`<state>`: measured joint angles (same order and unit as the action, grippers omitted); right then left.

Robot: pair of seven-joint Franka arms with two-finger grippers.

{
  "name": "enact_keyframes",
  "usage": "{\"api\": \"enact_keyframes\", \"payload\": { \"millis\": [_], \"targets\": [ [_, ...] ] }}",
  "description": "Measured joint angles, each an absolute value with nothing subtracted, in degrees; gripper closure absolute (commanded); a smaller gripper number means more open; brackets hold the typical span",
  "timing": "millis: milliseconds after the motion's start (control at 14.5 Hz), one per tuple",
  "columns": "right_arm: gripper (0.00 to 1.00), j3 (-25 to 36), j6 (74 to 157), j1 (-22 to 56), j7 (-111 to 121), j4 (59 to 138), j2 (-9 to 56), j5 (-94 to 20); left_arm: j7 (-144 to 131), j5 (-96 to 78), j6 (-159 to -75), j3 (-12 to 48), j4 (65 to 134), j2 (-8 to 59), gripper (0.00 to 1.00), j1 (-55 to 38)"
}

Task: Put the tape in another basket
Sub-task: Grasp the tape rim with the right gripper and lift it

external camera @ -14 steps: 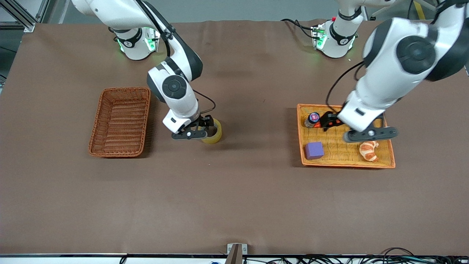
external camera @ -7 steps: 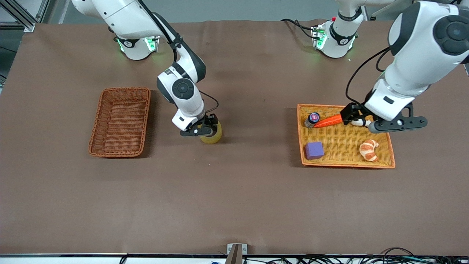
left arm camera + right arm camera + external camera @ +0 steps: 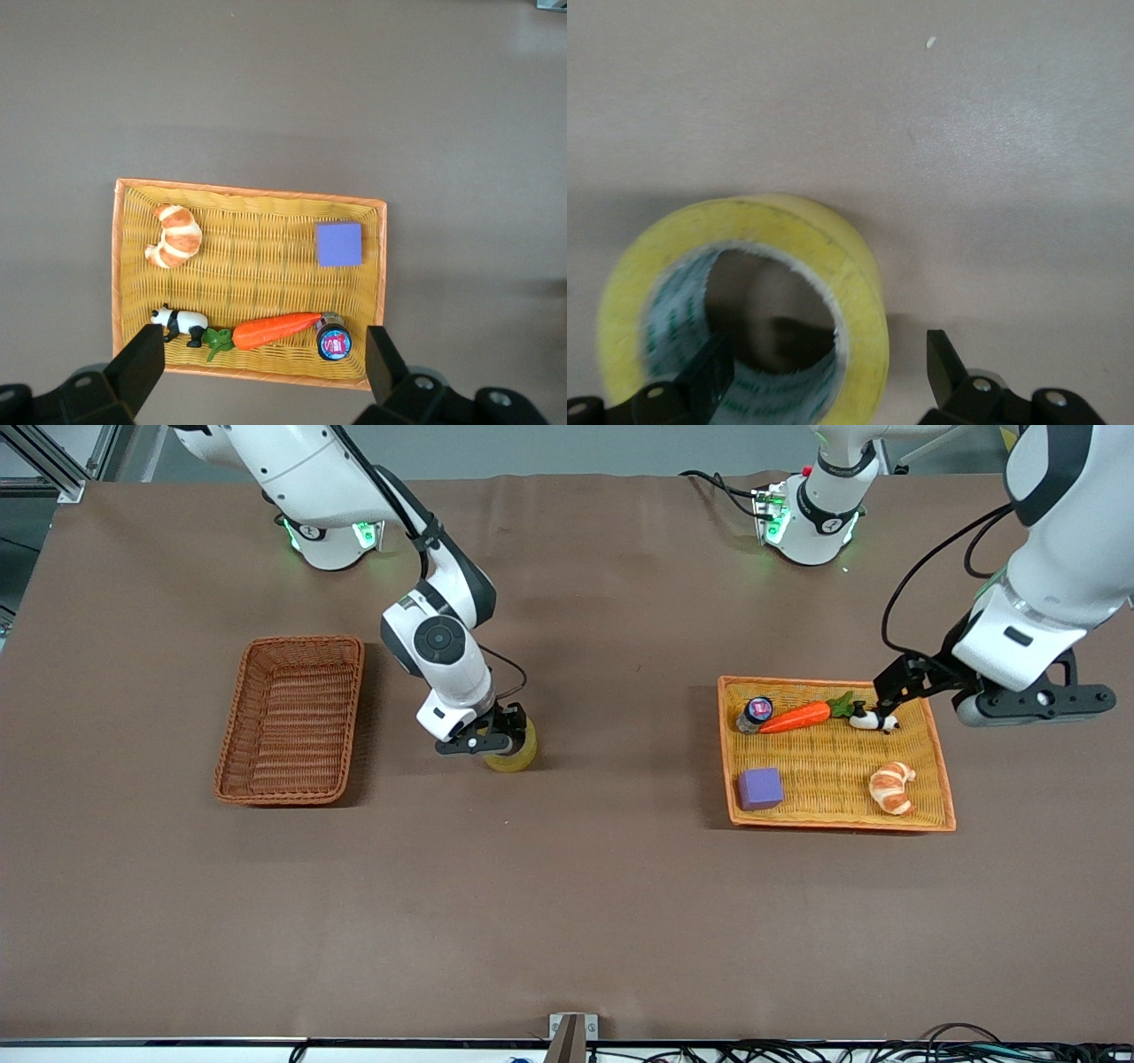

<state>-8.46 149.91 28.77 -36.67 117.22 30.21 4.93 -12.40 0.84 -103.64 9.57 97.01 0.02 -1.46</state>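
Observation:
The tape (image 3: pixel 516 751), a yellowish ring, rests on the brown table between the two baskets. My right gripper (image 3: pixel 496 731) is down at it and open. In the right wrist view the tape (image 3: pixel 833 257) fills the lower part; one finger sits inside the ring's hole and the other outside, so the open right gripper (image 3: pixel 828 376) straddles the ring's wall. The reddish-brown basket (image 3: pixel 232 735) stands empty toward the right arm's end. My left gripper (image 3: pixel 890 691) is open and empty, up over the edge of the orange-yellow tray (image 3: pixel 837 779) that lies on the right in the front view.
The tray (image 3: pixel 257 257) holds a purple cube (image 3: pixel 760 788), a croissant (image 3: pixel 891 787), a toy carrot (image 3: pixel 795 716), a panda figure (image 3: pixel 873 720) and a small capped bottle (image 3: pixel 756 712). The left wrist view shows my left gripper (image 3: pixel 263 372) above it.
My left arm has risen and drawn back from over the tray toward its own end. My right gripper has shifted slightly toward the tape and settled at it.

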Motion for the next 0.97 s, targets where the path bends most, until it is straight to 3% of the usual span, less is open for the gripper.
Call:
{"api": "enact_keyframes", "payload": {
  "millis": [69, 138, 207, 346, 691, 968],
  "targets": [
    [0.42, -8.4, 151.0, 28.7, -36.7, 117.3, 31.1, 4.9, -11.4, 0.8, -103.5, 8.9, 97.3, -0.9, 0.0, -1.5],
    [0.68, -8.4, 151.8, 28.7, -36.7, 117.3, 31.8, 4.9, -9.9, 0.8, -103.3, 8.0, 97.7, -1.7, 0.0, -1.6],
    [0.85, -8.4, 152.4, 28.6, -36.7, 117.2, 32.0, 5.0, -8.2, 0.8, -103.1, 6.8, 98.0, -2.4, 0.0, -1.8],
    [0.97, -8.5, 152.2, 28.6, -36.8, 117.0, 31.7, 5.0, -5.9, 0.7, -102.8, 4.5, 98.3, -3.4, 0.0, -2.5],
    [1.0, -8.5, 150.3, 27.9, -40.9, 115.9, 31.4, 5.0, -5.7, 0.7, -101.5, 1.8, 98.8, -2.2, 0.0, -3.5],
    [1.0, -8.4, 140.4, 27.3, -41.3, 111.4, 29.0, 5.0, -5.7, 0.7, -101.5, 0.8, 98.7, -0.6, 0.0, -3.5]
  ]
}}
